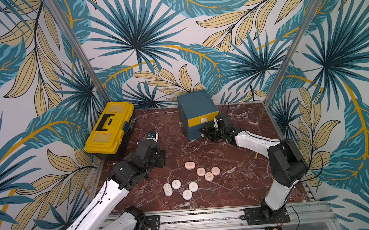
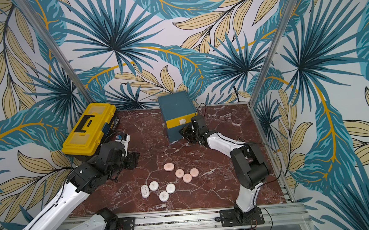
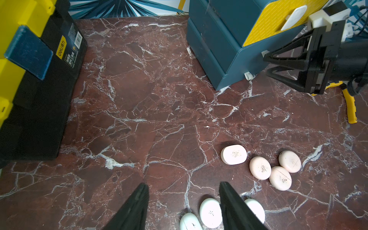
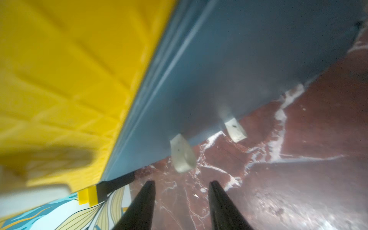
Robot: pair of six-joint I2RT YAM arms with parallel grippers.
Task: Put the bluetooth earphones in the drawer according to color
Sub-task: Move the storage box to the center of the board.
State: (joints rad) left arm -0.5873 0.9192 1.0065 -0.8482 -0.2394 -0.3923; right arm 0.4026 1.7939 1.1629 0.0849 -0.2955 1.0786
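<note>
Right gripper (image 4: 182, 182) is half-open and empty by the drawer's (image 1: 197, 110) lower tabs (image 4: 182, 155), guessing to pull one. Left gripper (image 3: 183, 184) is open and empty too.

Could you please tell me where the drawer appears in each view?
In a top view: the drawer, centre back of table.
In a top view: same place.
Left wrist: drawer beyond the pink cases.
Right wrist: close up, ahead of the right end effector.
Shared landmark: yellow top front.
</note>
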